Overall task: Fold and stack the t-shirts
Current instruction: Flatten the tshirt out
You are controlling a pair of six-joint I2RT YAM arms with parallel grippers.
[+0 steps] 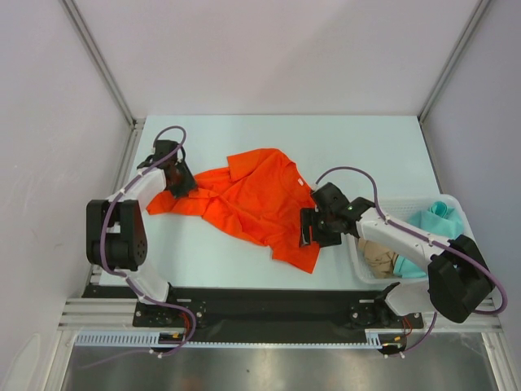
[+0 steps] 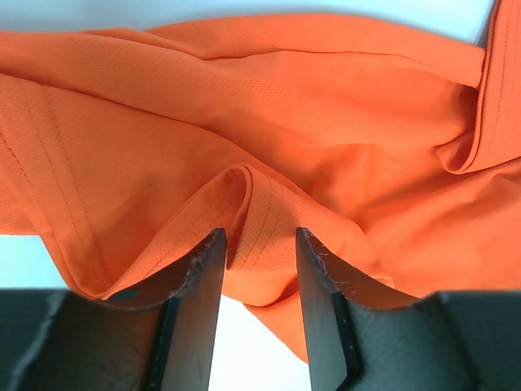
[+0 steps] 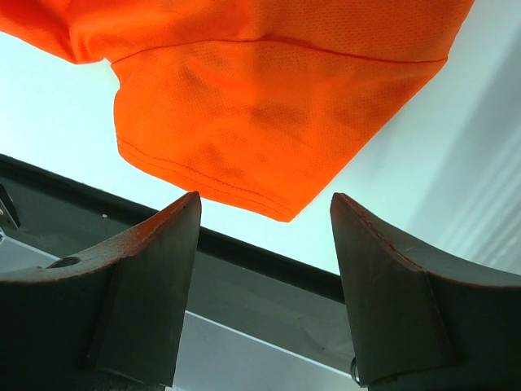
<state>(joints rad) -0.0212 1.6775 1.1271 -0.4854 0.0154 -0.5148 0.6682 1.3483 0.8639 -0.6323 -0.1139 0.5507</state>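
The orange-red t-shirt [image 1: 252, 204] lies crumpled and spread on the white table. My left gripper [image 1: 181, 181] is at its left edge. In the left wrist view that gripper [image 2: 260, 236] has its jaws apart, astride a raised hemmed fold of the orange shirt [image 2: 285, 106]; bare table shows between the fingers lower down. My right gripper [image 1: 308, 230] is at the shirt's near right corner. In the right wrist view it [image 3: 265, 199] is open and holds nothing, with the shirt's hemmed corner [image 3: 269, 106] just beyond the tips. A teal t-shirt [image 1: 435, 218] and a beige one [image 1: 380, 259] lie in the basket.
A white mesh basket [image 1: 356, 252] stands at the table's right edge, beside the right arm. A black rail [image 1: 269, 301] runs along the near edge. Metal frame posts [image 1: 98, 61] rise at the back corners, with grey walls on both sides.
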